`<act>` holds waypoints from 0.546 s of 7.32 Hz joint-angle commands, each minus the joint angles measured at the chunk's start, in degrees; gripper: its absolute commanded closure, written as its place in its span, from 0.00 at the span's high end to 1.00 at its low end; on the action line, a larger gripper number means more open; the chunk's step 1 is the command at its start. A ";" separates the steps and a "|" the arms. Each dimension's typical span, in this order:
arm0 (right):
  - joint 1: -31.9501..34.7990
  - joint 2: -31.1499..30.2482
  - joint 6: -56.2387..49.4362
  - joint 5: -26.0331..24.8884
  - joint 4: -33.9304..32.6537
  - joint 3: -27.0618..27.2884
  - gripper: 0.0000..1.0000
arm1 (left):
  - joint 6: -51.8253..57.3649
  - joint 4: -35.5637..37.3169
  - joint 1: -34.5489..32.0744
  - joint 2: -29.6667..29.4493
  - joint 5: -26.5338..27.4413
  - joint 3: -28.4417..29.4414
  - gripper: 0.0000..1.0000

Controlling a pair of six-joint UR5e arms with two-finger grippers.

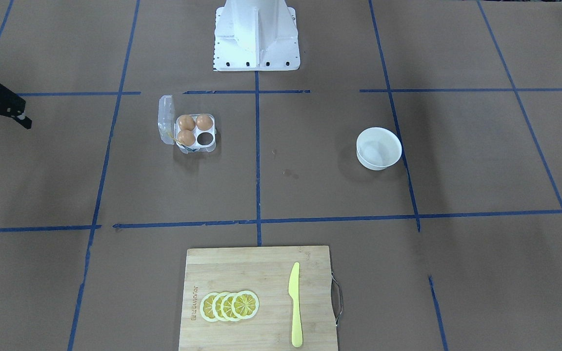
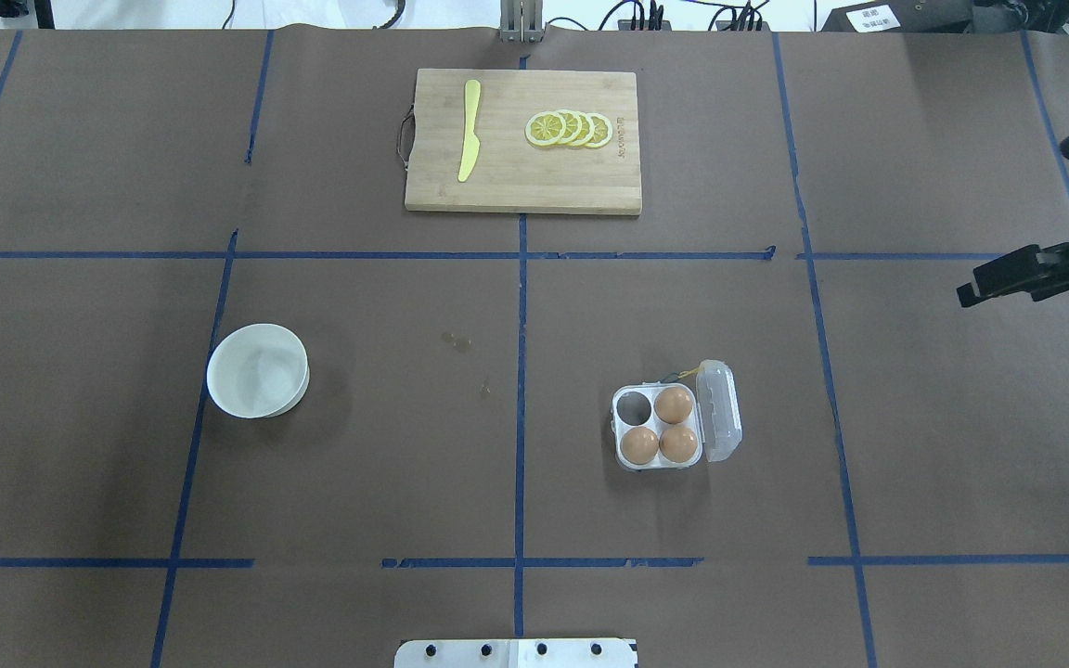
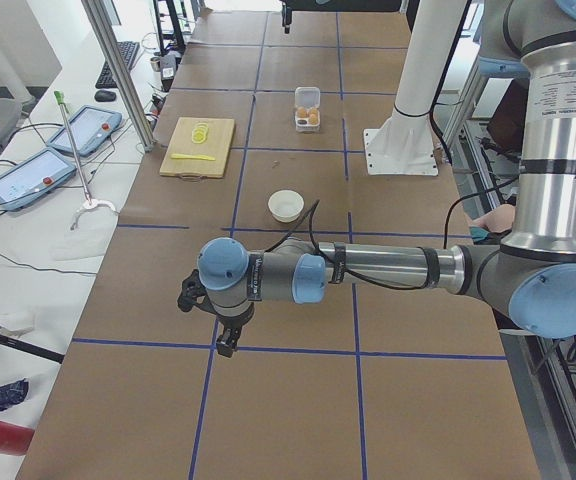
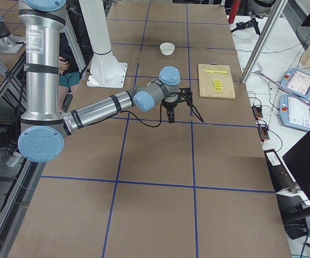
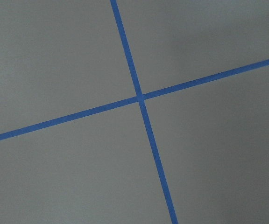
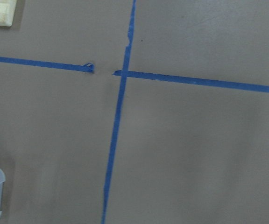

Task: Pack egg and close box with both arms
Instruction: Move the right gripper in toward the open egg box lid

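Observation:
The clear box [image 1: 189, 132] lies with its lid open, hinged on the side away from the centre line; it also shows in the overhead view [image 2: 663, 429]. Three brown eggs [image 2: 660, 431] sit in three of its cells and one cell is empty. I cannot tell which is the task's egg, and no loose egg shows on the table. My right gripper [image 1: 8, 130] hovers open and empty far out to the box's side. My left gripper [image 3: 206, 325] shows only in the left side view, far from the box, open and empty.
A round white bowl [image 2: 257, 370] stands empty across the centre line from the box. A wooden cutting board [image 2: 590, 181] at the edge farthest from the robot base holds lemon slices [image 2: 570, 129] and a yellow knife [image 2: 470, 141]. The white robot base [image 1: 256, 36] stands behind the box.

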 commanded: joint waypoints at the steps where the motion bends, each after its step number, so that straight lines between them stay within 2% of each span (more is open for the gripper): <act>1: -8.95 1.96 11.41 -5.34 5.55 0.04 1.00 | -0.03 0.06 -0.02 -0.10 -0.11 -0.20 1.00; 2: -12.89 3.98 15.78 -7.45 5.63 0.04 1.00 | -0.03 0.06 -0.02 -0.10 -0.11 -0.37 1.00; 4: -22.03 8.90 26.06 -14.82 5.63 -0.13 1.00 | -0.03 -0.02 0.06 -0.53 0.25 -0.11 1.00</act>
